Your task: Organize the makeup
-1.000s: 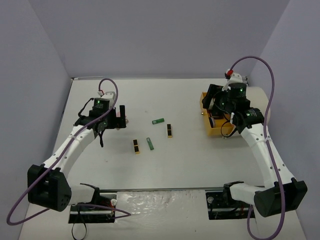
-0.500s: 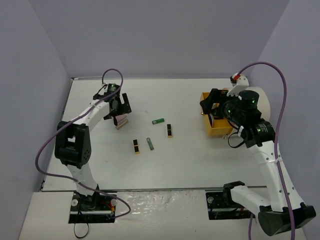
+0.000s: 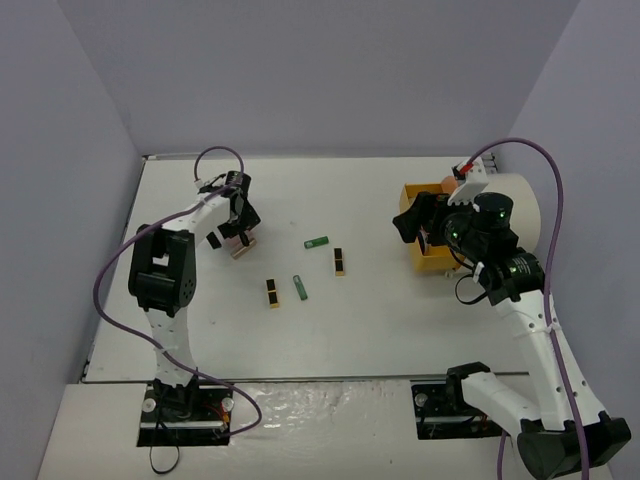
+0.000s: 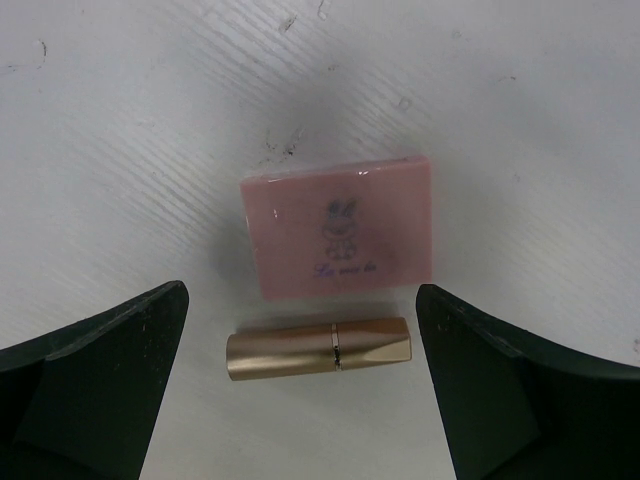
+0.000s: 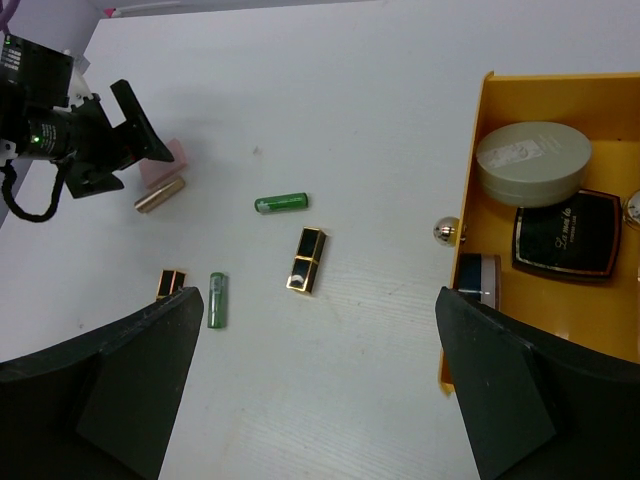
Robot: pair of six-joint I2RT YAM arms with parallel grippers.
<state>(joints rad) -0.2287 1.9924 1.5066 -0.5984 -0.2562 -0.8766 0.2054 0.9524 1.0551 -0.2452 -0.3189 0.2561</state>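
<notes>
Pink palette (image 4: 338, 225): we see a small rabbit drawing on the lid, with one line of purple script beneath it. We cannot make out the letters.
Black compact (image 5: 565, 240): we see gold script across the lid, in the orange drawer (image 5: 484, 150). It is too small for us to read.
Round compact (image 5: 533, 160): we see a pale label on top, its print blurred.

You are looking down on a white table (image 3: 360, 330) that fills the middle of the overhead view. Plain lilac-grey walls (image 3: 330, 70) close it in along the top and both sides. At the right of the frame, a large cream drum (image 3: 520, 200) sits near the table's edge. An orange drawer (image 5: 570, 320) stands pulled out of it toward the left, with a small round metal knob (image 5: 447, 231) on its front.
</notes>
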